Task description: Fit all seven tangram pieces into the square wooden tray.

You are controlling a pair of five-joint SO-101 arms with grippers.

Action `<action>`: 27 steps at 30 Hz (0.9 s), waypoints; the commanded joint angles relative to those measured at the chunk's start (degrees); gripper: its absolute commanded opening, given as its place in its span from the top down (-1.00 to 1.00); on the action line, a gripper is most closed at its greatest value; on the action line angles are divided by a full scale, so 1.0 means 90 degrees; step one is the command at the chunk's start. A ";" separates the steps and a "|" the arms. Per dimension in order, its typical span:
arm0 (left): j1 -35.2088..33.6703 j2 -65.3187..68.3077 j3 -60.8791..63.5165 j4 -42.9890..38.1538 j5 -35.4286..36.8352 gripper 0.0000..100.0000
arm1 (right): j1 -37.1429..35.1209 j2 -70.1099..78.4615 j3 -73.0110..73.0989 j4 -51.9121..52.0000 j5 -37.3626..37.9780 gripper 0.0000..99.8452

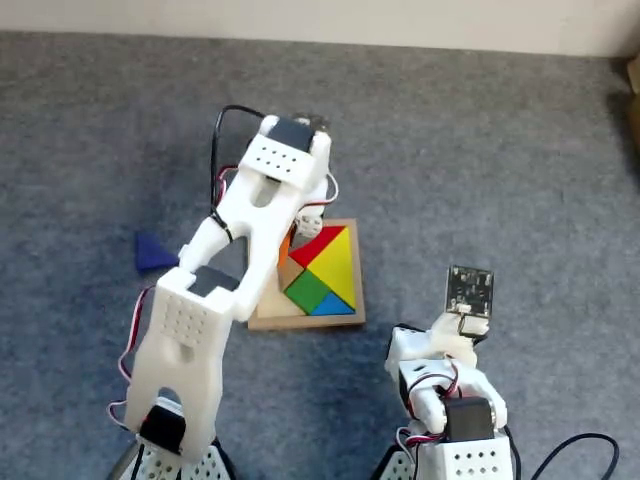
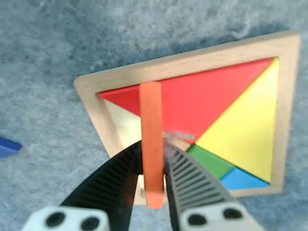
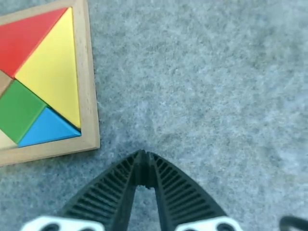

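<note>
Left pincer (image 2: 153,166) clamps the orange piece (image 2: 150,120) on edge over the tray (image 2: 192,61) — right pincer (image 3: 143,169) closed, empty, nearby.

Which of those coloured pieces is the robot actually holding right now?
The orange piece, pinched on edge in the left tool above the tray. The others lie flat, in the tray or on the carpet.

Grey carpet-like surface (image 1: 500,150) under everything, pale strip (image 1: 400,20) along its far edge

square wooden tray (image 2: 183,62): red triangle (image 2: 202,96), yellow triangle (image 2: 245,134), light-blue triangle (image 2: 243,179), green square (image 2: 211,163) seated | orange flat piece (image 2: 151,130) edge-on above | dark-blue triangle (image 1: 153,251) well apart
</note>
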 commanded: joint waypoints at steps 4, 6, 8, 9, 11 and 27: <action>0.0103 -0.1431 0.0679 -0.0322 0.0010 0.99 | 0.0024 -0.0132 0.0728 -0.0015 0.0059 0.98; 0.0103 -0.1763 0.1265 -0.0684 0.0010 0.99 | 0.0024 -0.0132 0.0728 -0.0015 0.0059 0.98; 0.0103 -0.2125 0.1968 -0.1133 0.0020 0.99 | 0.0024 -0.0132 0.0728 -0.0015 0.0059 0.98; 0.0103 -0.2320 0.2320 -0.1377 0.0029 0.99 | 0.0024 -0.0132 0.0728 -0.0015 0.0059 0.98; 0.0103 -0.2720 0.3013 -0.1875 0.0039 0.99 | 0.0024 -0.0132 0.0728 -0.0015 0.0059 0.98; 0.0103 -0.3941 0.6315 -0.4737 0.0498 0.99 | 0.0024 -0.0132 0.0728 -0.0015 0.0059 0.98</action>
